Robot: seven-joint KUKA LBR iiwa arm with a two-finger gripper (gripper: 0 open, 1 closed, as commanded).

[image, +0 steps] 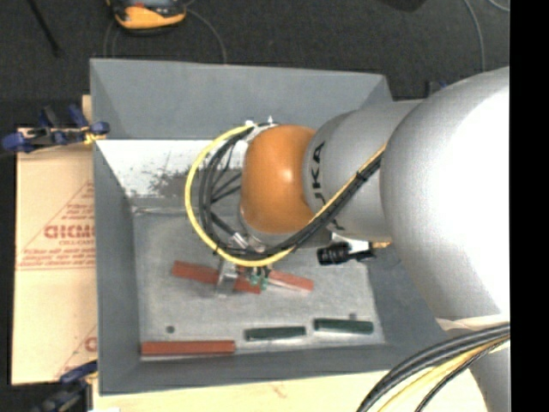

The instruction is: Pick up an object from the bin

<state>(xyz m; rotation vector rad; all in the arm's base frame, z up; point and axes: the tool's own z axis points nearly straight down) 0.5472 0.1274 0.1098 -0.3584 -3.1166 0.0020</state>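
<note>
bin (pixel 111 273): grey metal, sloped walls, flat floor; dark scuff marks (pixel 154 178) on the back-left wall.
front-left floor: long red-brown bar (pixel 187 348), lying flat along the front wall.
just behind it: small dark speck (pixel 169 330), clear of everything else.
mid floor, left: red strip (pixel 193 272), flat, tilted slightly down to the right; its right end runs in under the pincer.
pincer (pixel 230 281): down at floor level in the middle of the bin, on the line of the red strip and touching it or very nearly so.
pincer state: cannot tell – the wrist and cables cover too much of it. Nothing can be made out as held.
right beside the pincer: small green piece (pixel 257 279), against the red material.
mid floor, right: second red strip (pixel 292 284), coming out from the pincer's right side at the same tilt – cannot tell whether it is one stick with the left one or a separate one.
front floor, centre: dark green bar (pixel 274 334), flat, near the front wall.
front floor, right: second dark green bar (pixel 343 324), in line with the first, a small gap between them.
wrist: orange cover (pixel 274 178) above the pincer, with black and yellow cables (pixel 202 187) looped round its left side.
arm (pixel 429 170): large grey body coming in from the right, over the right side of the bin.
</note>
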